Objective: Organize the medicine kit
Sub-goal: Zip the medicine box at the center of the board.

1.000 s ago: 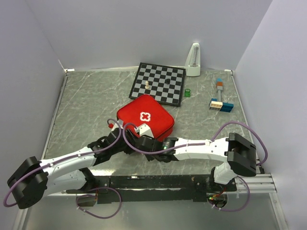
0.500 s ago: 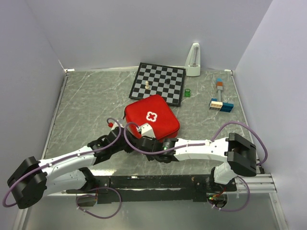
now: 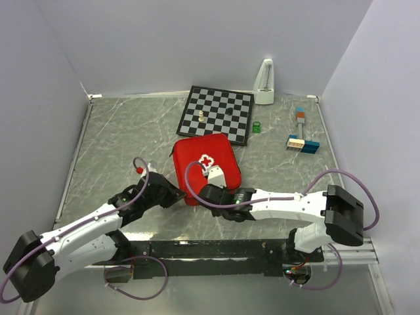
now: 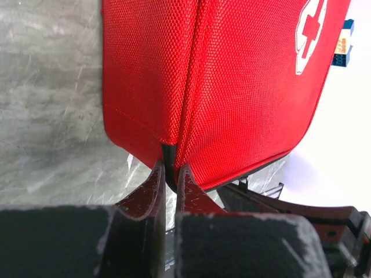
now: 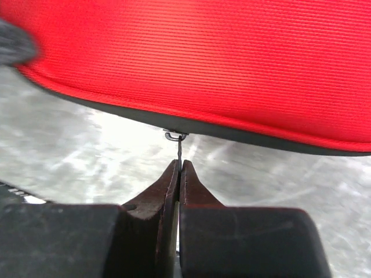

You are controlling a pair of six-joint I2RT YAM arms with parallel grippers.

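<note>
Overhead, the kit [image 3: 200, 157] sits closed on the tabletop [image 3: 111, 144], near the chessboard [image 3: 216, 113], contents hidden, open room to its left. Left wrist: the left pincer [image 4: 168, 174] pinches the kit's near corner seam. Right wrist: the right pincer [image 5: 178, 171] is clamped on the zip pull [image 5: 175, 138] at its edge.

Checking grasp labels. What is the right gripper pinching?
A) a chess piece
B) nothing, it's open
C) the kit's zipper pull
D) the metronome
C: in the right wrist view, the right gripper is shut on the thin zipper pull hanging from the black zip line of the red medicine kit.
</note>
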